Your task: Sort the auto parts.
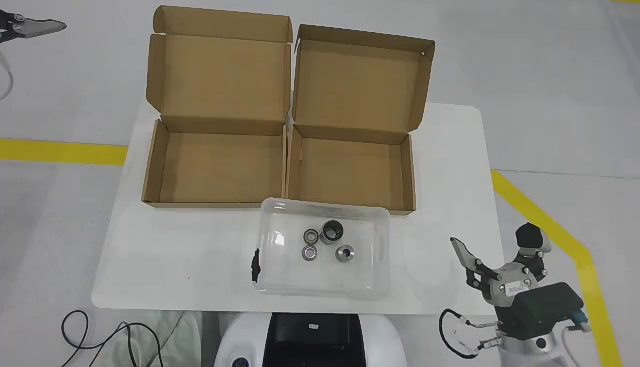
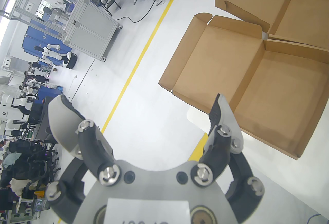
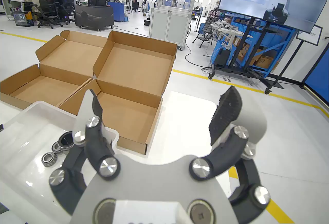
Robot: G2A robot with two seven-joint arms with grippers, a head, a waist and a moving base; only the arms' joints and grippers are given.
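Note:
Several metal auto parts, round bearings and rings (image 1: 328, 242), lie in a clear plastic bin (image 1: 270, 210) at the table's front middle. The right wrist view shows some of these bearings (image 3: 64, 141) in the bin (image 3: 23, 117). Two open cardboard boxes stand behind the bin, a left box (image 1: 215, 167) and a right box (image 1: 350, 174), with nothing in either. My right gripper (image 1: 495, 247) (image 3: 159, 91) hangs open and holds nothing, off the table's front right corner. My left gripper (image 2: 138, 99) (image 1: 40, 26) is open and holds nothing, out over the floor far left of the boxes (image 2: 270, 91).
The white table (image 1: 450, 167) has bare surface to the right of the boxes and on both sides of the bin. A small dark object (image 1: 256, 265) sits at the bin's left edge. Both box lids (image 1: 220, 67) stand open at the back.

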